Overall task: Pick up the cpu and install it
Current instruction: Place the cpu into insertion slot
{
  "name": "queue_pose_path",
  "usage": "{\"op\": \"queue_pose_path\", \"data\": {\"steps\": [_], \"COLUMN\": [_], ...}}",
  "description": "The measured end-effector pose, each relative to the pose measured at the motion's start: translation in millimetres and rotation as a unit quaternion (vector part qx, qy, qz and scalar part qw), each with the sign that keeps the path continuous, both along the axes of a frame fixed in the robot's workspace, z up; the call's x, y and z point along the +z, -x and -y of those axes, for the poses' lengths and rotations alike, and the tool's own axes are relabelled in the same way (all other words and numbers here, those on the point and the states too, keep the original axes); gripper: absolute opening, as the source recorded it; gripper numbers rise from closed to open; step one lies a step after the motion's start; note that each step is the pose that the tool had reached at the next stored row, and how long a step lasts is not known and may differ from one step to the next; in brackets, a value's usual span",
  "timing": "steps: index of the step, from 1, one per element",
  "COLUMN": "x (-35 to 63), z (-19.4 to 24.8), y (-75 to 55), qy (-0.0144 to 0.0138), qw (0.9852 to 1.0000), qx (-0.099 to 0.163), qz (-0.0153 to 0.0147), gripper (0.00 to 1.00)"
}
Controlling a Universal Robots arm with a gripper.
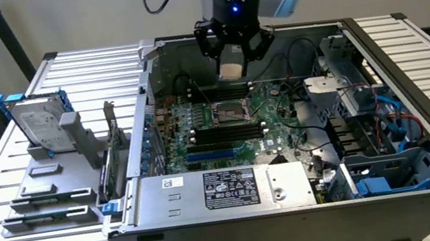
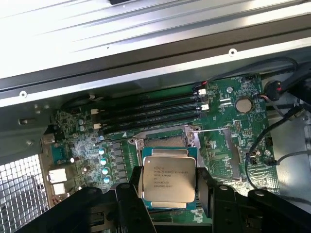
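The cpu point(image 2: 168, 178), a flat square chip with a silver-grey printed top, sits between my gripper's point(image 2: 168, 196) black fingers point(image 2: 127, 199), which are shut on its two sides. In the exterior view my gripper point(image 1: 231, 59) hangs inside the open computer case point(image 1: 300, 220) with the cpu point(image 1: 231, 68) held a short way above the motherboard point(image 1: 273, 134). The cpu socket point(image 1: 229, 113) lies below it and slightly nearer the case's front. In the wrist view the socket point(image 2: 165, 141), with its metal frame open, shows just beyond the held chip.
Black memory slots point(image 1: 226, 133) lie next to the socket. A power supply point(image 1: 218, 191) fills the case's front. Cables and blue-tabbed drive bays point(image 1: 381, 133) crowd the exterior view's right. Outside the case, at the left, a hard drive point(image 1: 38, 122) stands on a grey parts rack point(image 1: 46, 199).
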State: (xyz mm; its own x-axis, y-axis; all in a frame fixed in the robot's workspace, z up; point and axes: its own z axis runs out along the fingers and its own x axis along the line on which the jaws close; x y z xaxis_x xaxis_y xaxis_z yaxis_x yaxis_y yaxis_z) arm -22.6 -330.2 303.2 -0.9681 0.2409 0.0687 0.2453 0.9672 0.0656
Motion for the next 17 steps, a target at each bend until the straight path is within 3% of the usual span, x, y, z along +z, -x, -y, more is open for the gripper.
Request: {"op": "queue_pose_path", "data": {"steps": [4,9,14,17], "x": [-4.3,-9.8,-14.5,-17.2], "z": [0.0,0.0,0.0,0.0], "y": [0.0,0.0,0.0,0.0], "qy": [0.0,0.0,0.0,0.0], "qw": [0.9994,0.9967,0.9919,0.9881], "qx": [-0.036,-0.082,-0.127,-0.154], "qz": [0.0,0.0,0.0,0.0], "gripper": [0.54,0.54,0.54,0.54]}}
